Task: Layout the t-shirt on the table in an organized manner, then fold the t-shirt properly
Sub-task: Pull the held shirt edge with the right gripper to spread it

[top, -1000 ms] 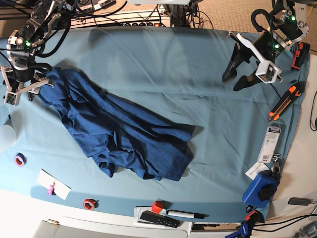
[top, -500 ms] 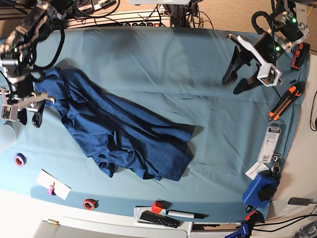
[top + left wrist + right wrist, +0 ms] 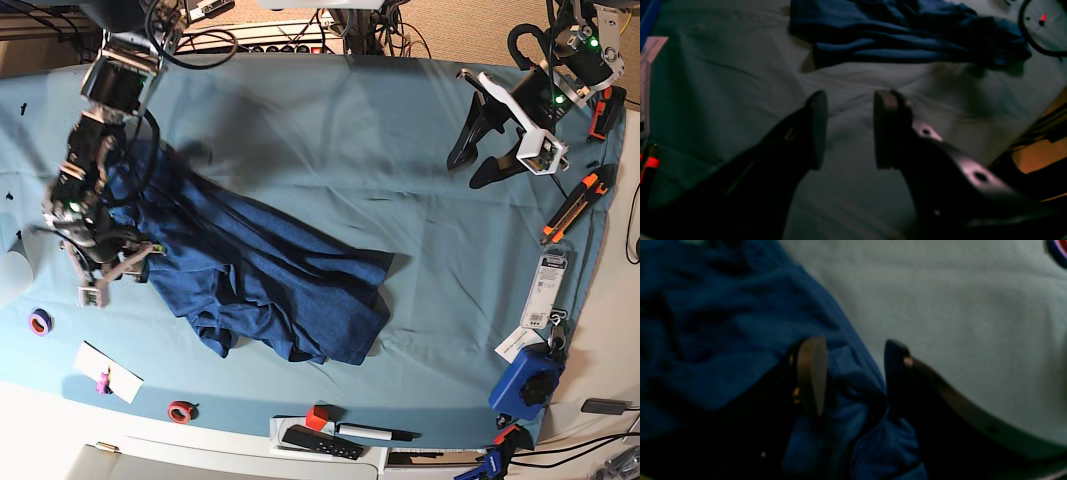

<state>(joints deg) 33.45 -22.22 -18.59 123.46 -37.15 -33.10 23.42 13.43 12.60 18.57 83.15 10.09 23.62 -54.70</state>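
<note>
since a second ago the right arm has swung down along the near-left edge of the t-shirt (image 3: 250, 275), from its top corner to a spot lower on the same side; the left arm has barely shifted.

from the base view, the t-shirt lies crumpled on the tabletop (image 3: 350, 130), its long axis running diagonally from the upper left down toward the middle. the right end effector (image 3: 105, 270) is right over the shirt's left border, far nearer than the left end effector (image 3: 505, 135), which hangs well apart over bare cloth in the opposite corner.

from the left wrist view, the left end effector (image 3: 848, 130) stands open and holds nothing, with the shirt (image 3: 907, 33) lying far ahead of its tips.

from the right wrist view, the right end effector (image 3: 853, 373) is spread wide, its jaws hanging well above the shirt's edge (image 3: 723, 340). fabric shows through the gap but isn't pinched yet, i'd say. the shirt lies below and off to one side, bare tabletop (image 3: 957, 306) to the other.
</note>
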